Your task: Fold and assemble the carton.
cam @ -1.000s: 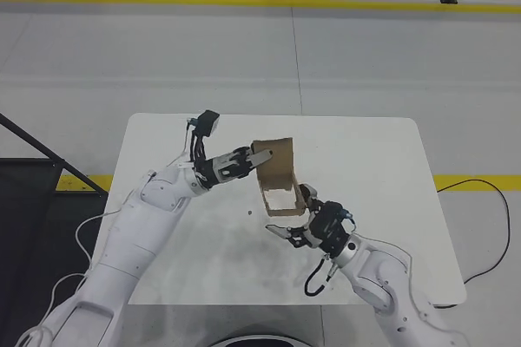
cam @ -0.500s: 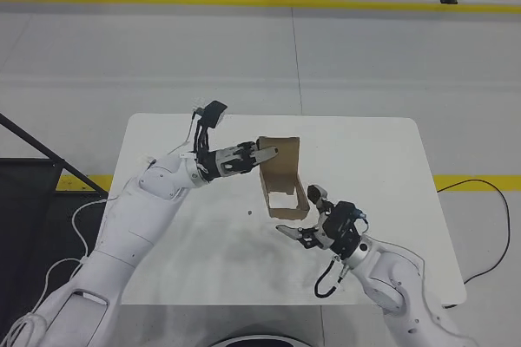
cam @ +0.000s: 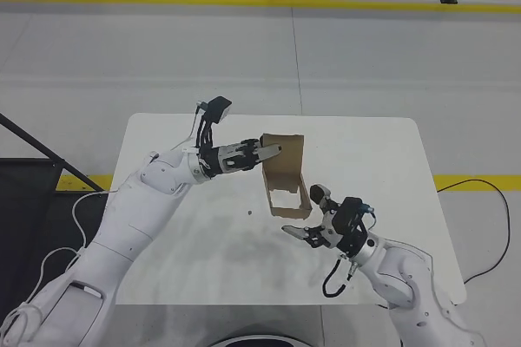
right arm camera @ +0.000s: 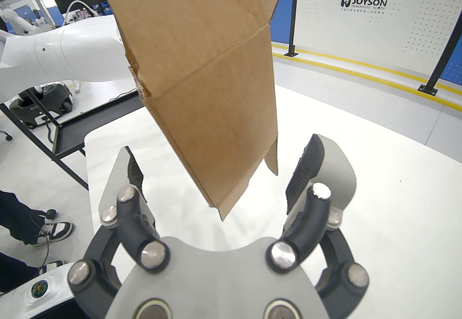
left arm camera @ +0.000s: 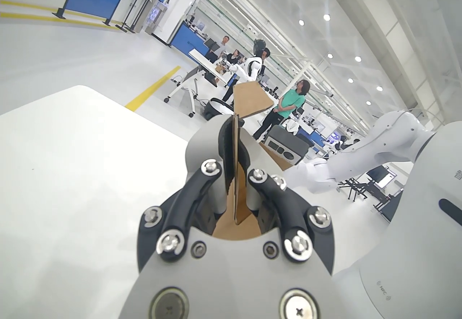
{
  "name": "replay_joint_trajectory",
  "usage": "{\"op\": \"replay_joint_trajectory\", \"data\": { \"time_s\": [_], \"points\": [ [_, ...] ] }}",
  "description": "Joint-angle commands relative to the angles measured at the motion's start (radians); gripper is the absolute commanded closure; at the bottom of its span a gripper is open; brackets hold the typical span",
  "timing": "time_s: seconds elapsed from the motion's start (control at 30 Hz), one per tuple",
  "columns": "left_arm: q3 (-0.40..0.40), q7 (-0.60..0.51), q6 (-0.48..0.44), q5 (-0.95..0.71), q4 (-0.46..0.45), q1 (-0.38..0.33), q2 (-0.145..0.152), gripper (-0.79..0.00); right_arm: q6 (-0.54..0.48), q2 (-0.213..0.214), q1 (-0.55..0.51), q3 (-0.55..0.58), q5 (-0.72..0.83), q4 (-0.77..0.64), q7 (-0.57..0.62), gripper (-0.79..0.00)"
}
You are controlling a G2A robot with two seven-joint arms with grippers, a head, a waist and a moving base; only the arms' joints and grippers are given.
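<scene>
Carton [cam: 284, 173] is held up at centre of the top view, over the table [cam: 373, 147], opened into a sleeve. One wall is clamped by left gripper [left arm camera: 234, 151]. Right gripper [right arm camera: 223, 161] is spread wide beside the lower corner, nothing grasped. End flaps seemingly unfolded; closing is left.

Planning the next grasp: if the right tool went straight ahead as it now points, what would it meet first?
Probably the carton: its lower corner hangs just ahead, in line with the gap of the open right tool. Exact depth is unclear.
</scene>
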Motion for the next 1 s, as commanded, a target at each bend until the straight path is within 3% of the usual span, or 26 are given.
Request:
{"op": "replay_joint_trajectory", "data": {
  "time_s": [0.0,0.2,0.37,0.97],
  "points": [
    [0.000,0.000,0.000,0.000,0.000,0.000,0.000,0.000,0.000,0.000,0.000,0.000,0.000,0.000,0.000,-0.785],
    [0.000,0.011,0.038,0.032,-0.026,0.016,0.002,0.000,0.013,0.000,-0.006,0.003,-0.007,-0.012,-0.005,-0.785],
    [0.012,-0.050,0.051,0.009,-0.028,-0.012,0.003,0.000,-0.042,0.006,-0.026,0.026,-0.034,-0.020,-0.056,-0.785],
    [0.179,-0.036,0.036,-0.114,0.011,-0.121,0.030,0.000,-0.244,0.030,-0.110,0.096,-0.165,-0.037,-0.278,-0.785]
  ]
}}
